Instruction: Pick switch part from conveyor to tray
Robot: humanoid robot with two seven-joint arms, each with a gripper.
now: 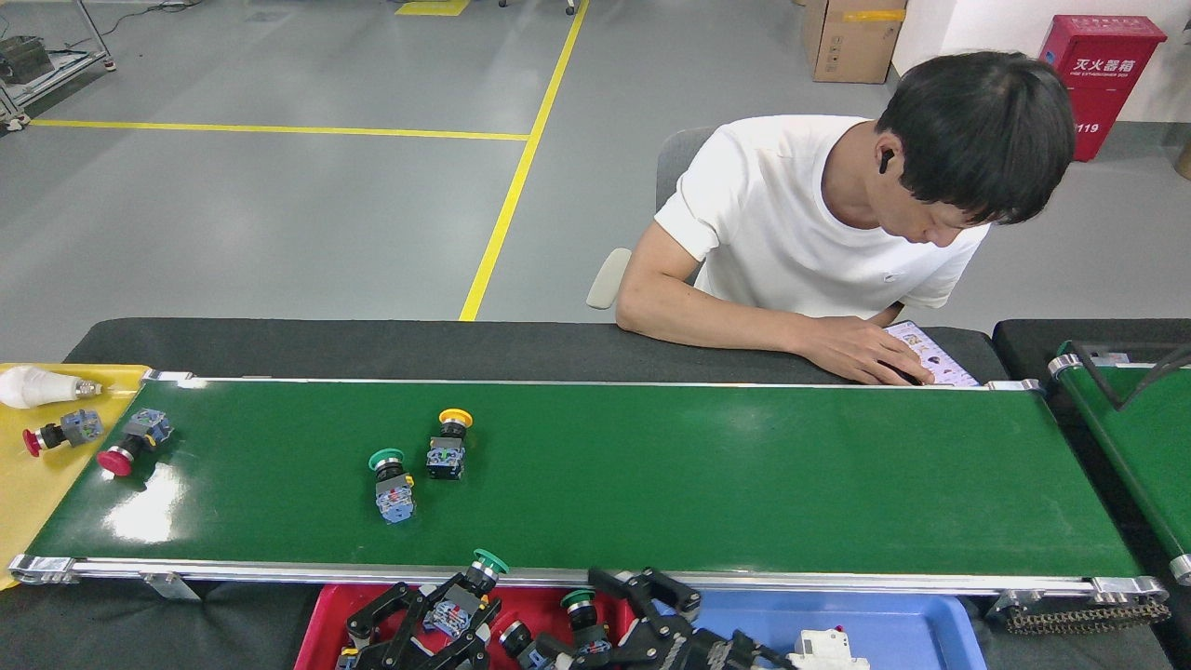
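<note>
The conveyor carries three switch parts: a red-capped one at its left end, a green-capped one and a yellow-capped one left of the middle. My left gripper is low at the bottom edge, over the red tray, shut on another green-capped switch part. My right gripper sits beside it where the red and blue trays meet, with its fingers spread apart. A green-capped switch in the tray shows between them.
A blue tray at the bottom right holds a white part. The yellow tray on the left holds a bulb and a red-capped switch. A person leans on the far side, hand near the belt's rail. A narrower green belt stands at right.
</note>
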